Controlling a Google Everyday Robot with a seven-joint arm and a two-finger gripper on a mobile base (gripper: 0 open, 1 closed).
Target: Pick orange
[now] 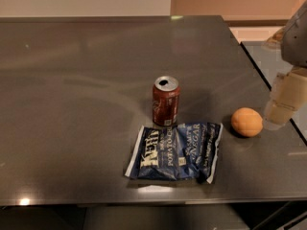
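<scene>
The orange (pixel 247 122) is a small round fruit lying on the dark table (pixel 86 80), right of the middle and near the right edge. My gripper (pixel 284 102) hangs at the far right of the view, just right of the orange and well above the table, with a gap between them. It holds nothing that I can see.
A red soda can (pixel 165 101) stands upright left of the orange. A blue chip bag (pixel 176 151) lies flat in front of the can, its right end close to the orange. The table's right edge (pixel 268 85) runs beside the gripper, with a second surface beyond.
</scene>
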